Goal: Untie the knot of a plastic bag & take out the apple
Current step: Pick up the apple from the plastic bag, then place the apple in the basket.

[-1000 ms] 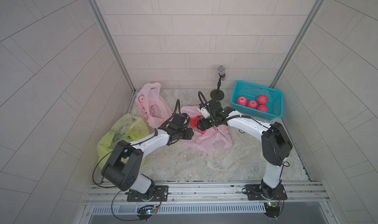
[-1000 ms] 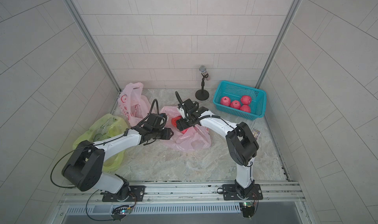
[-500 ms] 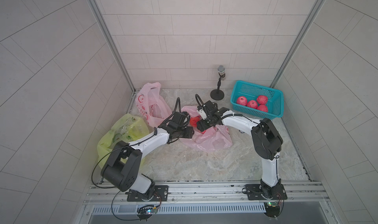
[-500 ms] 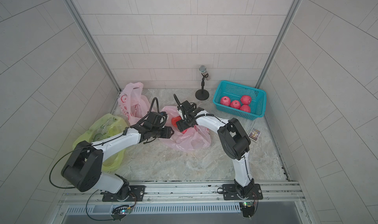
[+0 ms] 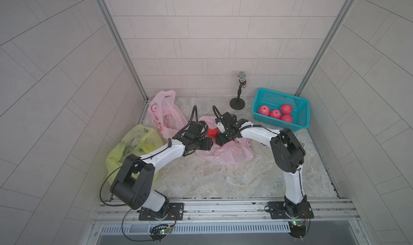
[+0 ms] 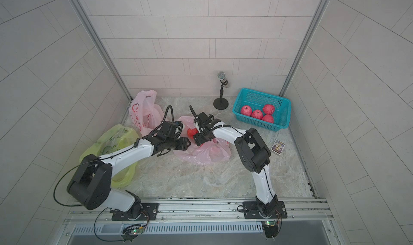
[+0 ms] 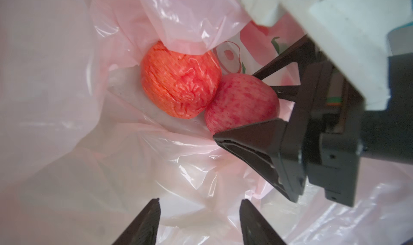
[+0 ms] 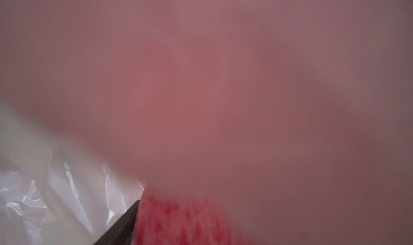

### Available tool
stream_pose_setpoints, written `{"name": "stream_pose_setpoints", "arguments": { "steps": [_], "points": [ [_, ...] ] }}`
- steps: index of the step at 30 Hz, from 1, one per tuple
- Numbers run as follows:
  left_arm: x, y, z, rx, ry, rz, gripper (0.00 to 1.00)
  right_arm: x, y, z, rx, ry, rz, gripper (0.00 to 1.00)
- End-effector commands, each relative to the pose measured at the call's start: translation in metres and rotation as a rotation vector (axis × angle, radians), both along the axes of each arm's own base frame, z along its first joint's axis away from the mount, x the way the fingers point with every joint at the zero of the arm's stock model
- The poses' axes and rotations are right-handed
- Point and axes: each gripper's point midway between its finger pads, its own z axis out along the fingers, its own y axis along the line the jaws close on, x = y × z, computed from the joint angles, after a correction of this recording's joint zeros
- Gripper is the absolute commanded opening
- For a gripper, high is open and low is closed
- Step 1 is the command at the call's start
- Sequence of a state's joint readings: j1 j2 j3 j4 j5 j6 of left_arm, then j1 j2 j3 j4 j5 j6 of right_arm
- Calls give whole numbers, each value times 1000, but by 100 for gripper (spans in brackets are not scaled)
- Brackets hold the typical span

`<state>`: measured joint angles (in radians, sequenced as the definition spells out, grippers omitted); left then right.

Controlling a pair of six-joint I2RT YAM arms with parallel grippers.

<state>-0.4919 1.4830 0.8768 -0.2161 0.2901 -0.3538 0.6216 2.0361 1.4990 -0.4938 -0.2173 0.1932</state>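
Jaws of the left gripper (image 7: 200, 207) stand apart at the near-left edge of the pink bag (image 5: 228, 153), which lies untied mid-table; film lies under them, nothing clearly pinched. Inside, two apples touch: an orange-red apple (image 7: 178, 80) and a streaked apple (image 7: 242, 98). The right gripper (image 7: 234, 105) straddles the streaked apple, jaws wide; whether it clamps cannot be told. Far right, a teal basket (image 5: 301, 123) holds four more.
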Motion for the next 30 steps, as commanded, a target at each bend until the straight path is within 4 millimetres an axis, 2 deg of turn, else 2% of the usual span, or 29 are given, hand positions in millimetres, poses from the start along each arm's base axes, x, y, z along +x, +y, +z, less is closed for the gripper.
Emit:
{"name": "stream_pose_setpoints", "arguments": {
  "steps": [1, 5, 12, 15, 19, 22, 25, 30],
  "points": [
    [5, 1, 13, -3, -34, -2, 64, -4, -1, 6, -4, 0, 4, 73],
    [3, 4, 19, 1, -55, -4, 69, -5, 0, 26, 21, -25, 6, 66],
    [-1, 6, 24, 0, -59, -12, 74, -9, 2, 79, 105, -80, 1, 66],
    [-2, 7, 27, -3, -71, -15, 79, -13, 4, 102, 154, -91, 6, 66],
    [-1, 6, 37, -13, -93, -24, 82, -14, -4, 132, 206, -113, -35, 66],
    [-1, 4, 47, -29, -120, -36, 83, 6, -28, 160, 234, -197, -128, 66],
    [-1, 0, 52, -49, -133, -49, 84, 44, -75, 178, 263, -242, -281, 66],
    [1, -5, 59, -62, -148, -67, 93, 95, -157, 175, 178, -317, -473, 66]
  ]
}}
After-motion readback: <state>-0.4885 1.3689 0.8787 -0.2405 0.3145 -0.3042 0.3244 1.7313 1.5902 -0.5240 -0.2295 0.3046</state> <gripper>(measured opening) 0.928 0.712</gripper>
